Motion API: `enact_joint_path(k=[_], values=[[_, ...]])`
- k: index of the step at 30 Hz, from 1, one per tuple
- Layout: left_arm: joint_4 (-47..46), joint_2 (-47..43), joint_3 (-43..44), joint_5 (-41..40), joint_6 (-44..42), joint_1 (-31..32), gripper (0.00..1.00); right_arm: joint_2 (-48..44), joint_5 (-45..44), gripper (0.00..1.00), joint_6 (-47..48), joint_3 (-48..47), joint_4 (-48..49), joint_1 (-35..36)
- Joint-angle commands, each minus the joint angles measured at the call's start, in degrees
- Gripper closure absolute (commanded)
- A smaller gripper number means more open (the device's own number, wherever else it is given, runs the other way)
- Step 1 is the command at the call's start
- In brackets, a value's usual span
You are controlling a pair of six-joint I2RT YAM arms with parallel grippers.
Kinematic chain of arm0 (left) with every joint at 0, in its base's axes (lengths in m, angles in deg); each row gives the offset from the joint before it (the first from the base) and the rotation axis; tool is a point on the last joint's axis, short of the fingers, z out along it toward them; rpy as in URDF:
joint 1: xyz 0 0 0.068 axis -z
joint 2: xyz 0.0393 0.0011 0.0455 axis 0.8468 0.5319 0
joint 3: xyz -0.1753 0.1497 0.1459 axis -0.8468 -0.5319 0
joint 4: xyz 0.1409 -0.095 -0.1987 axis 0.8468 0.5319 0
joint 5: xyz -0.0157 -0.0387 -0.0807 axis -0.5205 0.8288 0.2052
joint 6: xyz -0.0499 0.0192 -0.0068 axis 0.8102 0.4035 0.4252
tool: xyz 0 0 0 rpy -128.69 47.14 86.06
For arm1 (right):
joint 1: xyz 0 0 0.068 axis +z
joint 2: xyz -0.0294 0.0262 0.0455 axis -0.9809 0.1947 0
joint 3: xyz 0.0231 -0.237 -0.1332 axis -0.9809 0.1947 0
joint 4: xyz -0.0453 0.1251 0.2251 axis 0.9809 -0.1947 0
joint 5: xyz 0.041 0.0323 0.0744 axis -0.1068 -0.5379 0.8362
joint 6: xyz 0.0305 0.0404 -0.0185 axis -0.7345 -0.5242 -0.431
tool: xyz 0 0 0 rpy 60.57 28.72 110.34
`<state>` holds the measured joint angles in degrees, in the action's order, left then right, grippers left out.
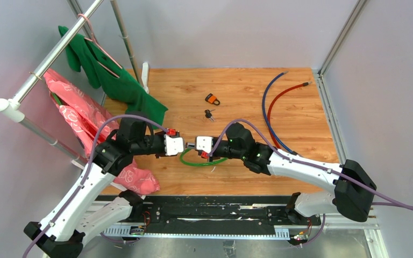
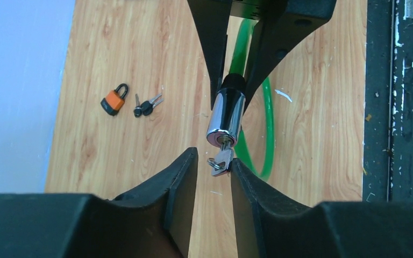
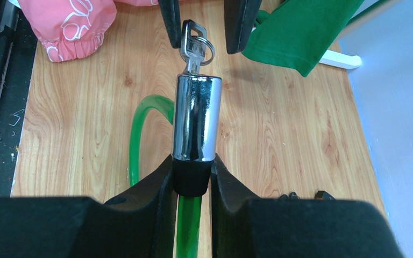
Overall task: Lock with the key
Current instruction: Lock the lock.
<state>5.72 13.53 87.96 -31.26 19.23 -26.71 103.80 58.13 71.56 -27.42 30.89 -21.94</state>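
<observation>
**Grippers meeting at a chrome lock above the wood**

Pale grey walls (image 1: 220,32) are closing in the cell on three sides, and a wooden tabletop (image 1: 236,91) with light grain is filling the floor of it, carrying a few white flecks. A black rail (image 1: 209,207) is running along its near edge.

At the left a white clothes rack (image 1: 48,59) is slanting across the corner. A green garment (image 1: 113,80) is hanging from it, and a pink garment (image 1: 80,118) is spilling onto the wood below. At the far right a blue cable (image 1: 265,102) and a red cable (image 1: 279,99) are curving side by side.

Both arms are reaching inward to the table's middle. The right gripper (image 3: 192,166) is clamping the black collar of the cable lock (image 3: 196,118), holding its chrome barrel above the wood while its green loop is trailing on the surface. A key (image 3: 192,40) is sitting in the barrel's end. The left gripper (image 2: 214,156) is standing slightly parted on either side of that key, with gaps showing, gripping nothing.

Well beyond, an orange padlock (image 1: 212,99) is lying near a small bunch of keys (image 1: 209,114).
</observation>
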Motion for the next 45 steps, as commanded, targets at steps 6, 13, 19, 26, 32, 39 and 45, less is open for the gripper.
enact_joint_path(k=[6,13,19,26,32,39,45], values=[[-2.45,0.09,-1.31,-1.43,0.04,0.55,0.66,1.10,-0.91,1.00,-0.30,1.08,-7.89,-0.85],[-2.49,-0.12,-1.64,-1.31,5.31,1.26,0.97,0.69,-0.94,1.00,-0.39,1.13,-7.89,-0.85],[-1.82,2.00,-0.76,-5.41,30.26,1.45,1.00,0.87,-1.13,1.00,-0.82,1.15,-7.78,-0.85],[-0.20,2.58,-0.67,-8.08,50.99,1.45,1.00,1.07,-2.66,1.00,-0.83,2.19,-5.60,-0.90],[-1.55,3.51,-0.63,-5.00,64.07,1.25,1.00,0.49,-3.47,1.00,-0.50,3.14,-3.47,-0.72],[-1.54,3.68,-3.89,-2.94,71.94,-0.90,1.00,-1.30,-5.40,1.00,0.92,5.49,-0.04,0.21],[-3.07,3.55,-4.53,-3.44,73.80,-2.65,1.00,-2.49,-8.70,1.00,1.37,7.56,4.20,2.57]])
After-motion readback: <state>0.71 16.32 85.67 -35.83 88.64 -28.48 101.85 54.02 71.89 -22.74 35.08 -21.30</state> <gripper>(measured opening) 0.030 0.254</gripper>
